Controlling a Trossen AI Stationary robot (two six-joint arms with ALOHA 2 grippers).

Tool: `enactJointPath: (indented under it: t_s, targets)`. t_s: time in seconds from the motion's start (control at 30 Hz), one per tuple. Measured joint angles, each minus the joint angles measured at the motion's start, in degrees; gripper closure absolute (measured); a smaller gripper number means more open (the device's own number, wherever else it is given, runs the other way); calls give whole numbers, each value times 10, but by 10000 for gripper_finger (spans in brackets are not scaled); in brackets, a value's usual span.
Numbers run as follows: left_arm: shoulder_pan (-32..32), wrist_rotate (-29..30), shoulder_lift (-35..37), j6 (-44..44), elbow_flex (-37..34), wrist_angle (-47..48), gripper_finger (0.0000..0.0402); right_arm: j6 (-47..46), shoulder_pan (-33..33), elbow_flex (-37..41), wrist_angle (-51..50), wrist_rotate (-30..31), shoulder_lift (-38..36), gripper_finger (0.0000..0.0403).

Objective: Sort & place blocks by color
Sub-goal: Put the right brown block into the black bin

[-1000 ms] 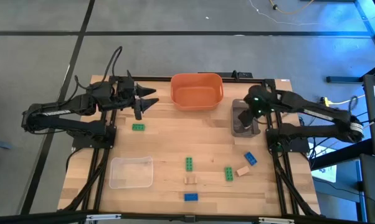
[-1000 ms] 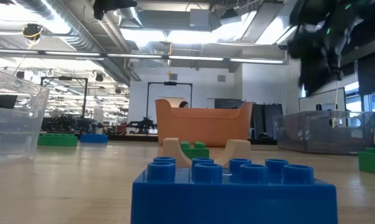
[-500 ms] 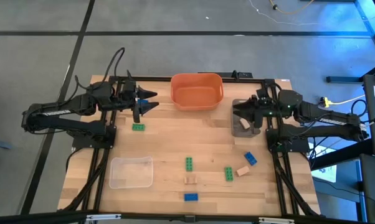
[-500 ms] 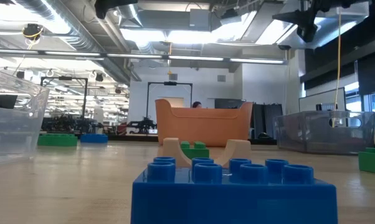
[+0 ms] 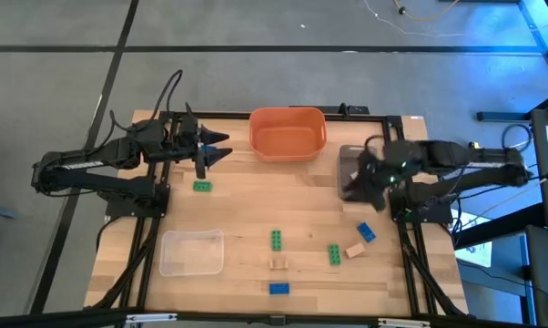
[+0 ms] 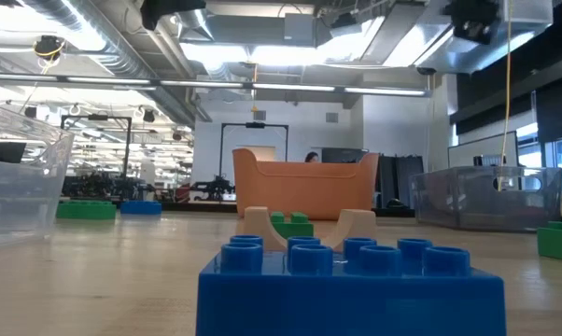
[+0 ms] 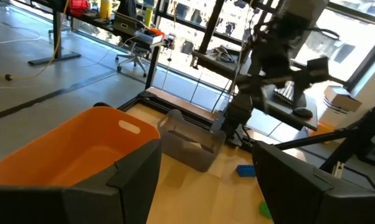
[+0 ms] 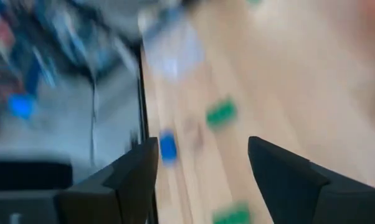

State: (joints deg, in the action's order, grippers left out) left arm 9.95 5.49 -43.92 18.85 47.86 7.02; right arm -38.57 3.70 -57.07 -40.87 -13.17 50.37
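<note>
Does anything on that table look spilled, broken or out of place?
Nothing looks broken or spilled. The blocks, like the green one and the blue one, lie scattered loose on the wooden table, outside the orange bowl and clear tray.

From my overhead feed both arms are matte black, built of slim tubular links joined by chunkier rounded housings. The left arm (image 5: 92, 167) carries a black cable that loops up at about twelve o'clock from its wrist, and its left tool (image 5: 221, 146) ends in two pointed dark fingers. The right arm (image 5: 465, 164) shows a small green light near its wrist, with a loop of dark cable beside it. On my wrist feeds the fingers (image 7: 131, 180) look like broad, flat-faced, charcoal wedges with bevelled edges.
</note>
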Motion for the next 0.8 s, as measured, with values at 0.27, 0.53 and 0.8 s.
enactJointPath:
  t_s: [0.27, 0.53, 0.8]
  targets:
    - [0, 10, 0, 0, 0, -1, 157, 19, 191, -90, -241, 11, 154, 154]
    - [0, 11, 0, 0, 0, -1, 157, 13, 333, -71, -244, 76, 290, 154]
    - [0, 11, 0, 3, 0, -2, 158, 65, 357, -71, -206, 146, 400, 154]
